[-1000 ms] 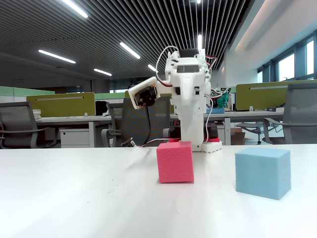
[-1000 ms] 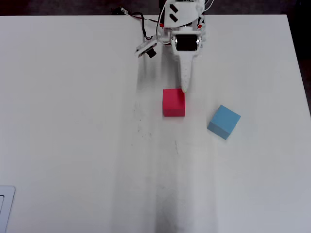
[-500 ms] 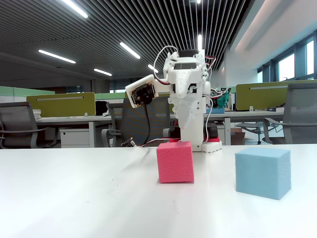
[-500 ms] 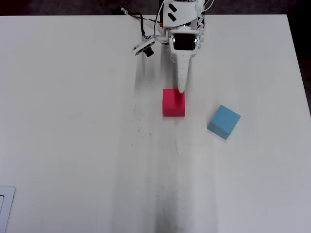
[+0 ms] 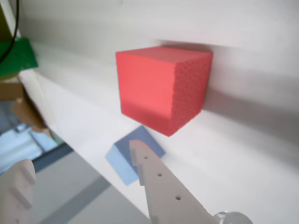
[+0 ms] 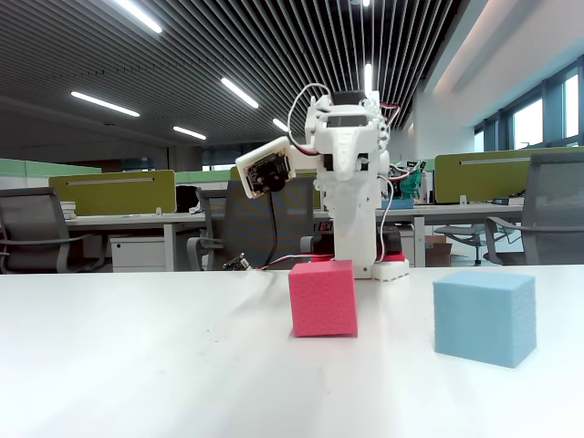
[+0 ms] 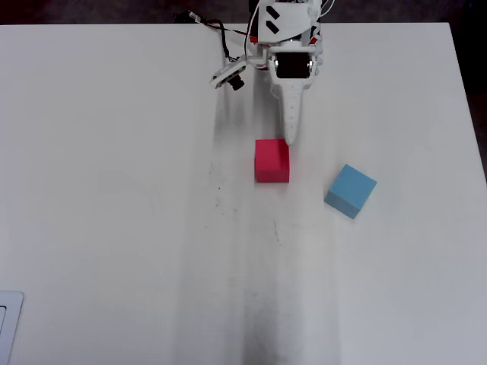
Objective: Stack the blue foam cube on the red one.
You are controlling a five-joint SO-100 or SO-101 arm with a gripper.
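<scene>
A: Where do the two cubes sit?

B: In the overhead view the red one [image 7: 272, 161] rests on the white table [image 7: 114, 190], just in front of the arm [image 7: 288, 53]. The blue foam cube [image 7: 351, 190] lies to its right and a little nearer the bottom of the picture, apart from it and turned at an angle. Both rest flat on the table; neither is stacked.

A: Same in the fixed view?

B: Yes. Red cube [image 6: 322, 297] at centre, blue cube [image 6: 484, 318] to the right and closer to the camera, with clear table [image 6: 137, 365] between them. The arm [image 6: 351, 173] rises behind the red cube, and a small camera module [image 6: 267, 170] juts out to its left.

A: State of the gripper?

B: In the wrist view the two fingers [image 5: 161, 186] are spread, with a wide gap between them and nothing held. The gripper [image 5: 81, 172] hangs free of both cubes. The red cube [image 5: 161, 88] fills the middle of that view, and most of the blue cube [image 5: 128, 161] shows past the fingertip.

A: And seen from overhead?

B: The gripper [image 7: 290, 138] points down the picture, its tip just above the red cube's upper right edge. Whether it touches cannot be told there.

A: Anything else?

B: Cables [image 7: 209, 26] trail at the table's top edge, left of the arm.
</scene>
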